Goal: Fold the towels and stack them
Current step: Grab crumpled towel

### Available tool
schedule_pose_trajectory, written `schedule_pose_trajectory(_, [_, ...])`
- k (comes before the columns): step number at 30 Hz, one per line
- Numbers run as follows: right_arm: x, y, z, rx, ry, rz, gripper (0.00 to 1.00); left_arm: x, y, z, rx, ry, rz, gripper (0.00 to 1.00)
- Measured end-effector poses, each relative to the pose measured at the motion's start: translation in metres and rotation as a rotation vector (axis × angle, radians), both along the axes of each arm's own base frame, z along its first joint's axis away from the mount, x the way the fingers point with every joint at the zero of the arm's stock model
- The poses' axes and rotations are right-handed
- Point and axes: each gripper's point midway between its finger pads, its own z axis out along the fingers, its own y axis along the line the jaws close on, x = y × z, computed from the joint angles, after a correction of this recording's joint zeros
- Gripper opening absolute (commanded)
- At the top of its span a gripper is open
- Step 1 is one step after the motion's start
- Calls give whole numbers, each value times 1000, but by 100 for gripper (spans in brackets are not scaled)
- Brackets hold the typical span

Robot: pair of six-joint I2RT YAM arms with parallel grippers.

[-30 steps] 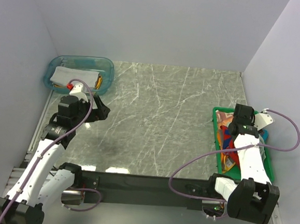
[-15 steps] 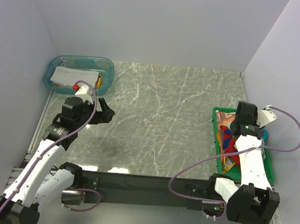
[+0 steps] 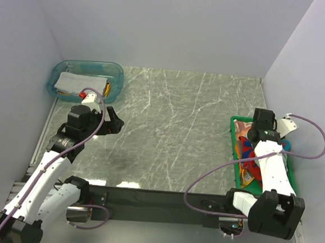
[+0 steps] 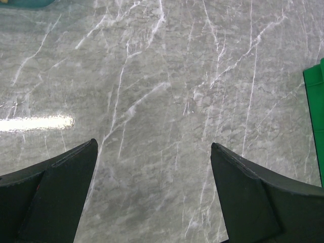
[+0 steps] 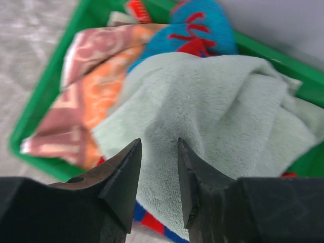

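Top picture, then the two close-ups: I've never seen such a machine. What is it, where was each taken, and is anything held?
Two white robot arms are bolted at the near edge of a marble table. The top picture looks down from above and behind them. Each close-up comes from a wrist camera, its black tool in view. The left tool is open over bare table, holding nothing. The right tool hangs over a green crate of crumpled towels, jaws close together at a pale green towel; whether it is pinched I cannot tell. Far left, a teal tub holds a folded grey towel.
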Motion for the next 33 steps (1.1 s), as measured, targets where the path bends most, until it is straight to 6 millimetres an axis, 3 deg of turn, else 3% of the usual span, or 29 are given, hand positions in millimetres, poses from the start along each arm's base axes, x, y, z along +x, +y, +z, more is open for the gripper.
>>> schedule_pose_trajectory(2, [-5,-4,-3,-17,31,-26,48,0,0,0,0,0,0,99])
schedule_pose_trajectory(3, [-7,-6,-4,-24,41,-37,58,0,0,0,0,1,0,99])
schedule_pose_trajectory(10, [-14,-11,-9,-44,77,-84,64,0,0,0,0,1,1,99])
schedule_pose_trajectory(13, [-15,-12,-13,-47,94,-93,46,0,0,0,0,1,1,99])
schedule_pose_trajectory(14, [-15,-12,-14,-47,95,-95,33,0,0,0,1,1,1,100])
schedule_pose_trajectory(15, [-15,-13,-14,-49,97,-95,26,0,0,0,1,1,0,99])
schedule_pose_trajectory(19, [-18,-16,-12,-68,100,-111,4,-1,-1,0,1,1,-4,100])
schedule_pose_trajectory(21, [-20,-18,-9,-83,110,-118,0,-1,-2,0,1,1,-6,99])
schedule_pose_trajectory(24, [-20,-19,11,-120,114,-124,0,-1,-2,0,2,1,-6,99])
schedule_pose_trajectory(29, [2,-3,81,-225,-1,-64,2,0,-2,-2,4,8,-6,99])
schedule_pose_trajectory(33, [10,15,125,-295,-98,-3,5,0,-2,-3,4,10,-6,99])
